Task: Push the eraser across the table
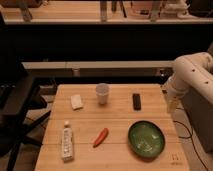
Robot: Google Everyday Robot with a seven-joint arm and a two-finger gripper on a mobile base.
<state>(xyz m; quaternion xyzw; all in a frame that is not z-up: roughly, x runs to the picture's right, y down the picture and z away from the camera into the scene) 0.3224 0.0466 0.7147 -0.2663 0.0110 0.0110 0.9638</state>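
The eraser (136, 101) is a small black oblong block lying on the light wooden table (120, 120), right of centre toward the far edge. My white arm (192, 75) reaches in from the right. The gripper (173, 104) hangs at the table's right edge, to the right of the eraser and apart from it.
A white cup (102, 93) stands left of the eraser. A small white squarish piece (76, 102) lies further left. A tube (66, 142), a red chili (101, 137) and a green bowl (146, 139) lie along the near half. A dark chair (17, 107) stands left of the table.
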